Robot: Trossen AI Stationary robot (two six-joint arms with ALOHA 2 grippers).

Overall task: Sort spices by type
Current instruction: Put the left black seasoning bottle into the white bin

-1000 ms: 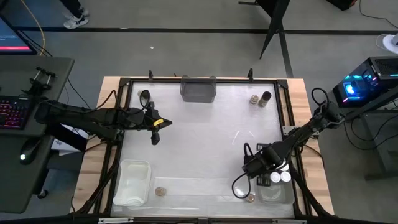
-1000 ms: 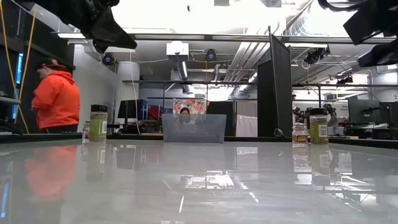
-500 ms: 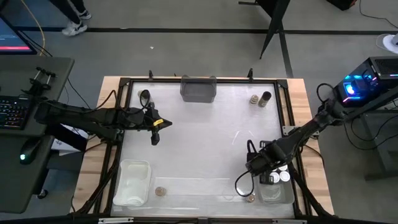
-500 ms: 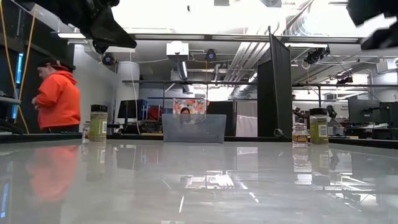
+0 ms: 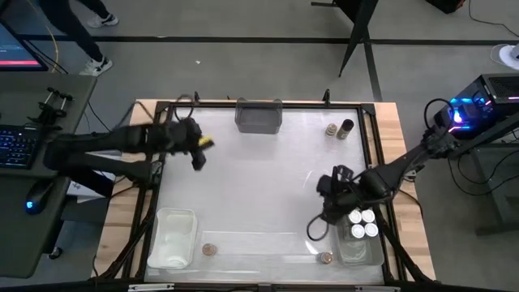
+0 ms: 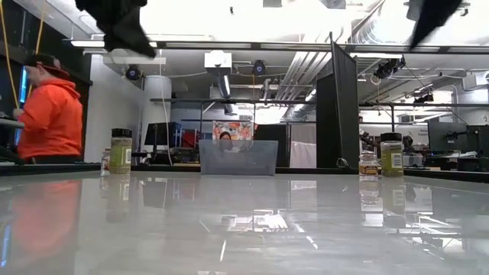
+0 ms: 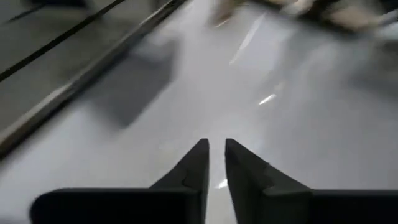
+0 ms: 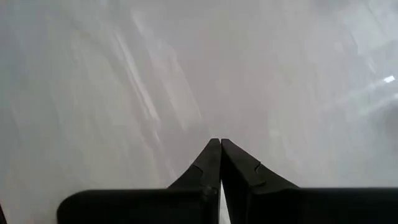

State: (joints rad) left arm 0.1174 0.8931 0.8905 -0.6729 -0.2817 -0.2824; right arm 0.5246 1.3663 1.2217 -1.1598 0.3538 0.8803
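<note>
Across the glossy white desk (image 5: 268, 186), framed by dark rails and pale wood, both dark arms are hovering above the surface. Against the far rail a grey translucent rectangular bin (image 5: 259, 116) is sitting; it serves as the landmark. Well to the near left of it a clear rectangular tub (image 5: 172, 237) is lying, and far to its near right another clear tub (image 5: 359, 246) is holding white-lidded cylindrical jars (image 5: 362, 223). Right of the grey bin, two small jars (image 5: 339, 128) are standing together, one dark-topped. The left tool (image 5: 197, 160) is hanging left of the bin, fingers slightly parted, grasping nothing. The right tool (image 5: 326, 212) is hanging near those white-lidded jars, clenched and empty. Two cork-topped jars (image 5: 209, 250) (image 5: 326, 258) are resting at the near edge.
</note>
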